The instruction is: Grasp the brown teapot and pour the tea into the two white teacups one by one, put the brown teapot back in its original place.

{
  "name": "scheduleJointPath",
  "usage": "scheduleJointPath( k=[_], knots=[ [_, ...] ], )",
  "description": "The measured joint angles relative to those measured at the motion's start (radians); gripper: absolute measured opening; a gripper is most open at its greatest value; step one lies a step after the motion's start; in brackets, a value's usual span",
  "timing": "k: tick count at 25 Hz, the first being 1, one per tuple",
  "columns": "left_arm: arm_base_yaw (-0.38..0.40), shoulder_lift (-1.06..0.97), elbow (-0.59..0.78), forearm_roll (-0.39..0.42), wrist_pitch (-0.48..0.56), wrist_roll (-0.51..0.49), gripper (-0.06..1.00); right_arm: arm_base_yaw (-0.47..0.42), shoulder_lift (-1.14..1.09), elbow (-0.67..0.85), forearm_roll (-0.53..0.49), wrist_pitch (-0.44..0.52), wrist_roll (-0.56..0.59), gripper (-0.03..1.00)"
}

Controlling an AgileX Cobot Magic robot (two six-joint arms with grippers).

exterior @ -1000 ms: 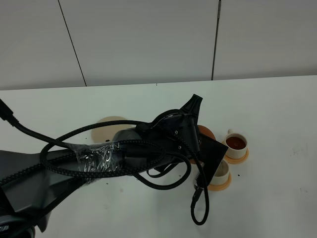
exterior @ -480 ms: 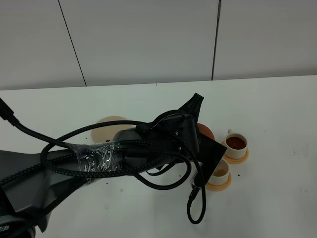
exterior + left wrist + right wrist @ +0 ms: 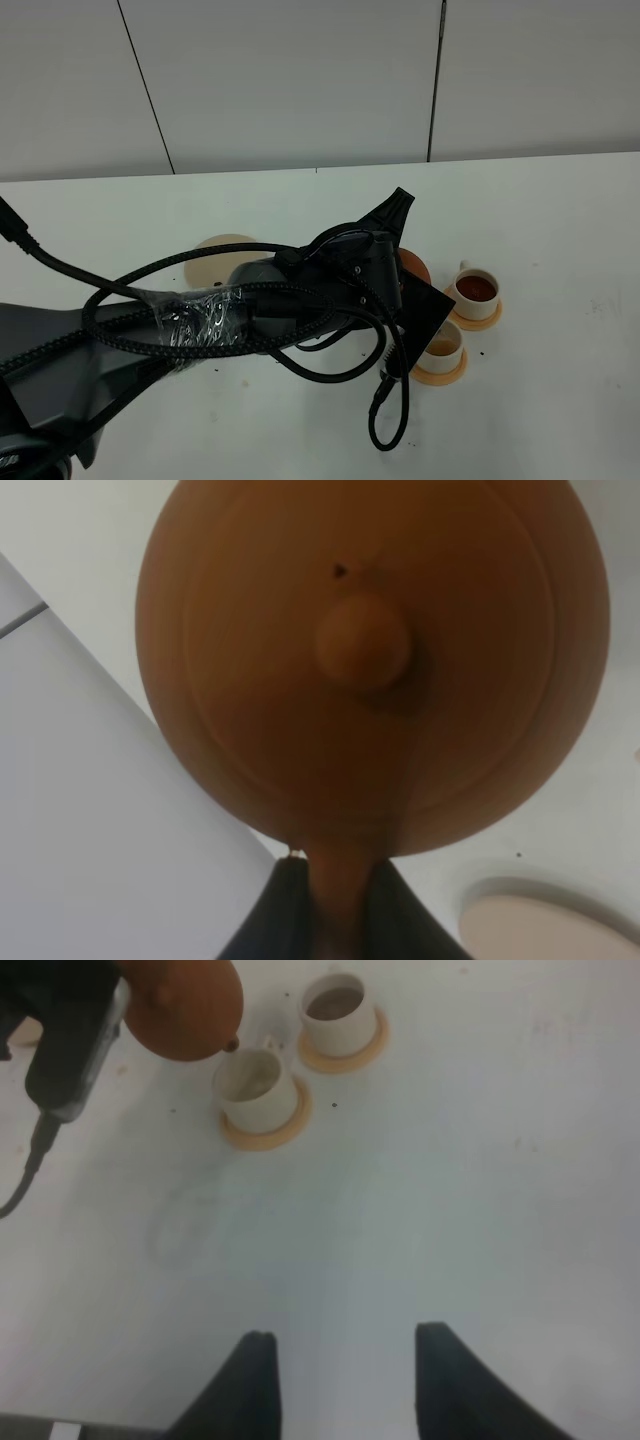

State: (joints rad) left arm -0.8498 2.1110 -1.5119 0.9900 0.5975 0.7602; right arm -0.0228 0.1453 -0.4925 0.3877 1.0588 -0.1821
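The teapot (image 3: 372,660) is held tight by its handle in the left fingers (image 3: 335,905), right of frame centre, tipped over the near cup (image 3: 441,348). More tea is seen there than before. The right fingers (image 3: 340,1380) are spread apart.

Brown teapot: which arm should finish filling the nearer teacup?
Left. Its gripper is shut on the brown teapot, spout over the nearer teacup. The right gripper is open, empty and farther away.

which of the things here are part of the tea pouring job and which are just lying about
Part of the job:
- brown teapot, held by the left gripper
- near teacup, being filled
- far teacup, already holding tea
- orange coasters
- cream saucer

Lying about:
- small dark specks on the table
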Motion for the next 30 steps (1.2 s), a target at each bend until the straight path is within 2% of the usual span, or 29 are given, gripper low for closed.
scheduleJointPath(
  k=[30],
  knots=[
    [-0.017, 0.000, 0.000, 0.056, -0.011, 0.043, 0.17, 0.000, 0.000, 0.000, 0.000, 0.000, 0.000, 0.31]
  ],
)
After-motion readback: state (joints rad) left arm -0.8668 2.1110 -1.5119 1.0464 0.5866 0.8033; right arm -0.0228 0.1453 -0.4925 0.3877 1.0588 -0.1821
